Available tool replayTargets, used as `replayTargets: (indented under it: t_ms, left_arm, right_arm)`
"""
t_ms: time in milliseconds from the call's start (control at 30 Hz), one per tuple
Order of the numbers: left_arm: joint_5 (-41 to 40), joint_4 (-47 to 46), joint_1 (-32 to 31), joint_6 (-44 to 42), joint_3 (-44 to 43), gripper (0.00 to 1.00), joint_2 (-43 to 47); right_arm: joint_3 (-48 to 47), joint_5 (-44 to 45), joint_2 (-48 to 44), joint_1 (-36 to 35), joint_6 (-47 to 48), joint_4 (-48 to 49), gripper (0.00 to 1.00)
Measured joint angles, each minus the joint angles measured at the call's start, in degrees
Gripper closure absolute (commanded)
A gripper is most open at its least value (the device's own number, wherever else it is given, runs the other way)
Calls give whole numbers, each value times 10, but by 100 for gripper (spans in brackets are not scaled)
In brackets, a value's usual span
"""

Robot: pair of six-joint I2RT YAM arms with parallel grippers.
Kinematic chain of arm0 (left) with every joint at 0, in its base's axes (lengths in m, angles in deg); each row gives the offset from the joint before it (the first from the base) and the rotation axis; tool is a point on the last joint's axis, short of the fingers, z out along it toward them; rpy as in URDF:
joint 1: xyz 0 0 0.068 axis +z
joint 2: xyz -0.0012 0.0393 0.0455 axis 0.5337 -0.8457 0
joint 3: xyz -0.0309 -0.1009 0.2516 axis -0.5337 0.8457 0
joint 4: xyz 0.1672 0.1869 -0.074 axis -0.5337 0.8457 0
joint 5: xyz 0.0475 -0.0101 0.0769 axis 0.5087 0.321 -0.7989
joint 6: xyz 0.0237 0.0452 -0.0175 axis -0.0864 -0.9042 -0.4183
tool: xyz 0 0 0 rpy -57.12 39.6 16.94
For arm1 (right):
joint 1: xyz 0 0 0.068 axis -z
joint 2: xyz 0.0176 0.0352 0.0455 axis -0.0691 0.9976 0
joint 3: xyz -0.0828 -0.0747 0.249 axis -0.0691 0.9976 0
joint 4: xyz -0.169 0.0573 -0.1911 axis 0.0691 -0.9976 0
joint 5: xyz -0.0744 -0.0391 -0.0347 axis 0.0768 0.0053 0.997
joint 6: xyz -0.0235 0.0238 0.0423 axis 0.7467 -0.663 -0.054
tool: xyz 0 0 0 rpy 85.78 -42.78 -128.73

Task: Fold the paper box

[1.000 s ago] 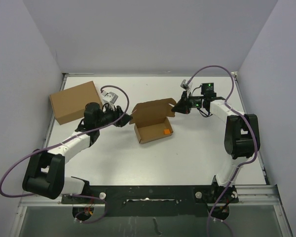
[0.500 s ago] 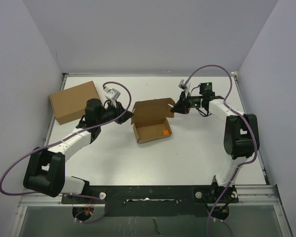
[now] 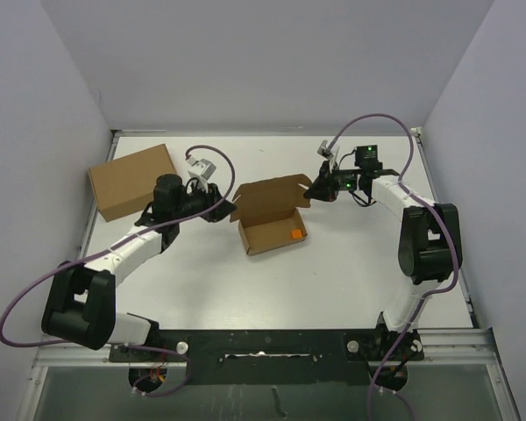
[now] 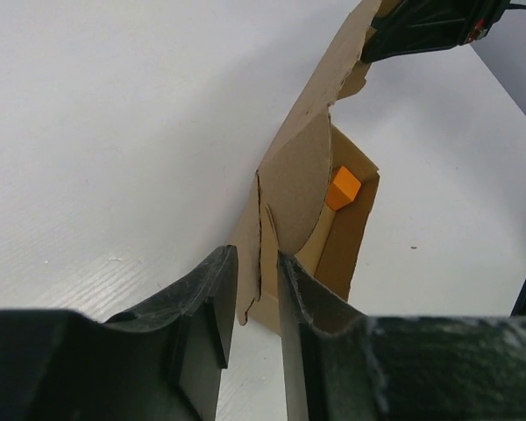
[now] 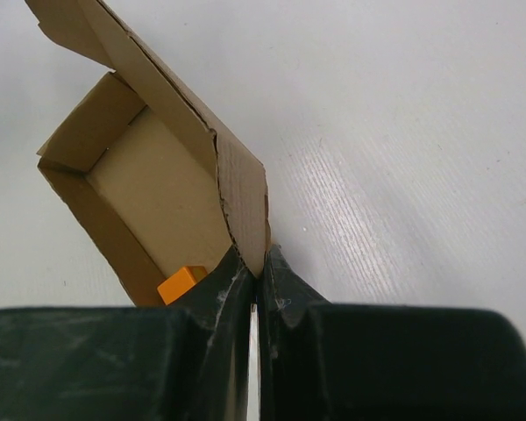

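1. Two claws flank the paper box [image 3: 266, 203], mid-frame on the white worktop [image 3: 351, 263]; a plain cardboard box [image 3: 131, 180] sits upper left.
2. Slightly parted, the left claw [image 3: 219, 209] straddles the paper box's left flap.
3. An orange cube [image 3: 294, 234] lies inside its tray.
4. Clenched, the right claw [image 3: 314, 189] pinches the lid's right corner.

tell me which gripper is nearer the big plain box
Left. The left gripper is right of the big box, at the left end of the paper box; the right gripper is at its far, right end, shut on it.
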Motion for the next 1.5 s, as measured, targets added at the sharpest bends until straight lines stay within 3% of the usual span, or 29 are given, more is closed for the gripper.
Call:
replayTargets:
  t_ms: [200,400,667,867,1133,1500]
  left_arm:
    - [-11,9,-3,-3,-13,100,0]
    - [-66,12,-28,1,-13,100,0]
    - [-276,-13,-118,36,-24,100,-12]
    - [-401,-63,-136,71,-26,100,-63]
    - [-460,-101,-151,90,-61,100,-133]
    - [-503,-132,-181,89,-37,100,-142]
  right_arm:
    - [0,4,0,-3,0,-3,100]
    - [0,54,-13,-14,-35,-3,100]
    - [5,288,-97,-92,-107,49,100]
    - [64,420,-108,-139,-151,132,100]
    - [102,512,-76,-160,-190,201,100]
    - [142,530,-85,-160,-222,249,100]
